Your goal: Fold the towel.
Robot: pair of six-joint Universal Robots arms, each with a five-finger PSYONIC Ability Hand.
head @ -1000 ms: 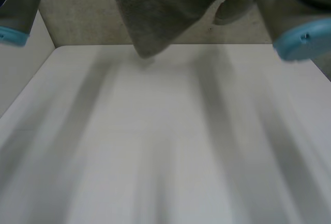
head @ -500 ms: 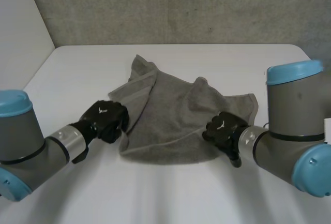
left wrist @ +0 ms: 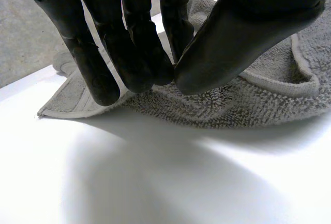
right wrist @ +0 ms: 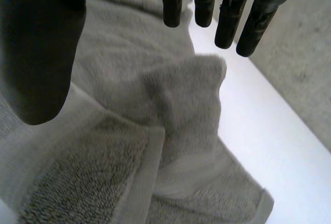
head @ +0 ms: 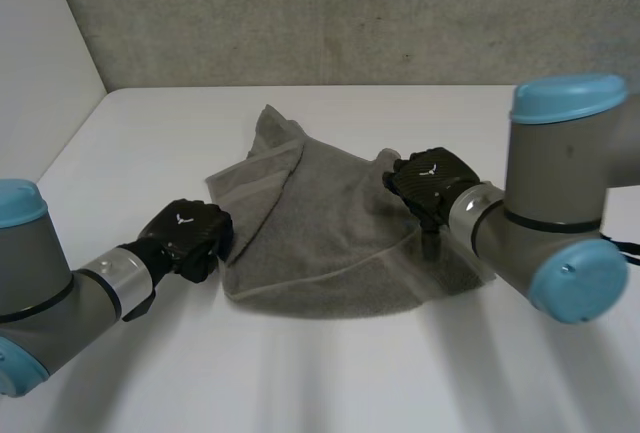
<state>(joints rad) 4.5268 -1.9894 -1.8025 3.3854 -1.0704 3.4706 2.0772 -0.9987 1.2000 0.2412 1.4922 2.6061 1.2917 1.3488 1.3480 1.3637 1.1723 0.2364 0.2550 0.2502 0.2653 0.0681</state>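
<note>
A grey towel [head: 320, 223] lies crumpled on the white table [head: 330, 373], with a folded flap along its left side and a raised fold near its right side. My left hand [head: 188, 236] rests on the table at the towel's left near corner. In the left wrist view the left hand [left wrist: 129, 43] has its fingers pressed to the thumb with the towel's edge pinched between them. My right hand [head: 430, 181] hovers over the towel's right part. In the right wrist view the right hand [right wrist: 41, 53] is spread above the raised fold of the towel [right wrist: 181, 105].
A grey wall [head: 330, 13] stands behind the table's far edge, and a white panel [head: 40, 63] closes off the far left. Bare tabletop lies in front of the towel and to both sides of it.
The towel, held up a second ago, now lies on the table. The right hand has let go, opened and come down over the towel's right part. The left hand came down too.
</note>
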